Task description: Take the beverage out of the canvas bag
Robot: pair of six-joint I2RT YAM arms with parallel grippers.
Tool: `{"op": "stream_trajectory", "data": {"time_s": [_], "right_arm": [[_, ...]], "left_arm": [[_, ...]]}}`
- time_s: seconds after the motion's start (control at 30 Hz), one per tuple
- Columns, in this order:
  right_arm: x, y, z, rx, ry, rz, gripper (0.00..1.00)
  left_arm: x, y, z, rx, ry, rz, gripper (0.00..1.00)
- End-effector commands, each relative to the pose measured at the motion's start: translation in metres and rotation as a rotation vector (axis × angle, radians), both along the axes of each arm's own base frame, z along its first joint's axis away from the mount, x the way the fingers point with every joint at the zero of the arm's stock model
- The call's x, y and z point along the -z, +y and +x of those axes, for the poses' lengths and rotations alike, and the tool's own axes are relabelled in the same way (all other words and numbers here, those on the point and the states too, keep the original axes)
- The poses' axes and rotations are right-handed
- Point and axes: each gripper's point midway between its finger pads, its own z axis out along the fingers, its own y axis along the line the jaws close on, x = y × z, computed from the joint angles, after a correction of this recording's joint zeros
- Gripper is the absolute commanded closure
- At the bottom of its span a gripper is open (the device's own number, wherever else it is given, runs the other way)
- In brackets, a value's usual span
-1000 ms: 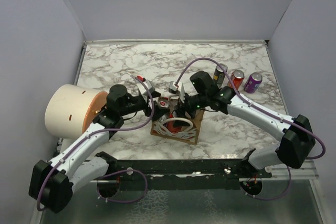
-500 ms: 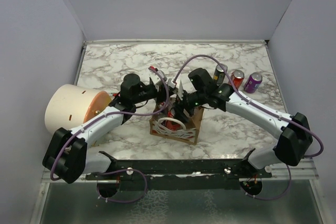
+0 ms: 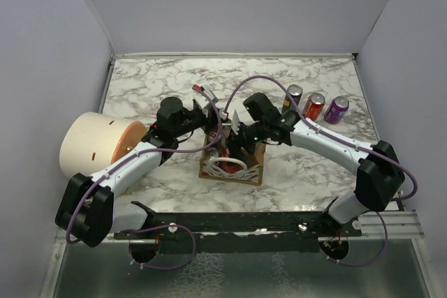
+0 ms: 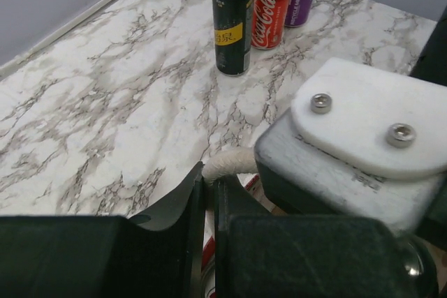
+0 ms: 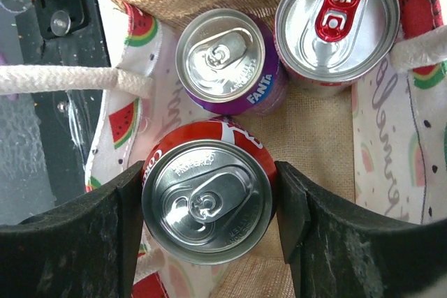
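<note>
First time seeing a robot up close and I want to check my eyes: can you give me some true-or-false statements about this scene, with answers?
1. Three cans sit inside the canvas bag. True.
2. The right fingers hold the purple Fanta can. False: they hold the red cola can; the Fanta can sits beside it.
3. Three more cans stand outside on the marble table. True.
4. The cream cylinder lies right of the bag. False: it lies to the left.
5. The left fingers are spread wide. False: they are closed on the bag's white handle.
</note>
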Motion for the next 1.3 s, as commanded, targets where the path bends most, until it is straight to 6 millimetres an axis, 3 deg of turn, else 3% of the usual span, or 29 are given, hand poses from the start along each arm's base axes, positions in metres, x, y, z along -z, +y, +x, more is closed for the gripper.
{"op": "stream_trajectory", "data": {"time_s": [0.0, 0.2, 0.33, 0.5, 0.67, 0.77, 0.87, 1.0, 1.27], "right_arm": [[-0.057, 0.022, -0.005, -0.062, -0.020, 0.179, 0.98], [-0.088, 0.017, -0.008, -0.035, -0.088, 0.249, 0.98], [-0.101, 0.007, 0.005, 0.083, -0.156, 0.252, 0.98], [-0.103, 0.000, -0.005, 0.072, -0.166, 0.274, 0.98], [-0.084, 0.003, -0.001, 0.060, -0.129, 0.213, 0.98], [-0.100, 0.003, 0.009, 0.123, -0.155, 0.224, 0.98], [-0.119, -0.016, 0.042, 0.377, -0.247, 0.209, 0.98], [-0.147, -0.053, 0.068, 0.661, -0.336, 0.205, 0.98], [-0.220, -0.127, 0.075, 1.032, -0.459, 0.285, 0.98]], "left_arm": [[-0.051, 0.002, 0.027, -0.096, -0.087, -0.075, 1.00], [-0.044, 0.001, 0.032, -0.103, -0.037, -0.081, 1.00], [-0.044, 0.011, 0.039, -0.164, -0.043, -0.060, 1.00], [-0.051, 0.022, 0.040, -0.212, -0.067, -0.068, 1.00], [-0.062, 0.011, 0.022, -0.105, -0.094, -0.109, 1.00], [-0.051, 0.024, 0.033, -0.202, -0.067, -0.071, 1.00], [-0.045, 0.045, 0.050, -0.355, -0.049, -0.033, 1.00], [-0.043, 0.056, 0.053, -0.408, -0.062, -0.005, 1.00], [-0.040, 0.057, 0.056, -0.417, -0.056, 0.004, 1.00]]}}
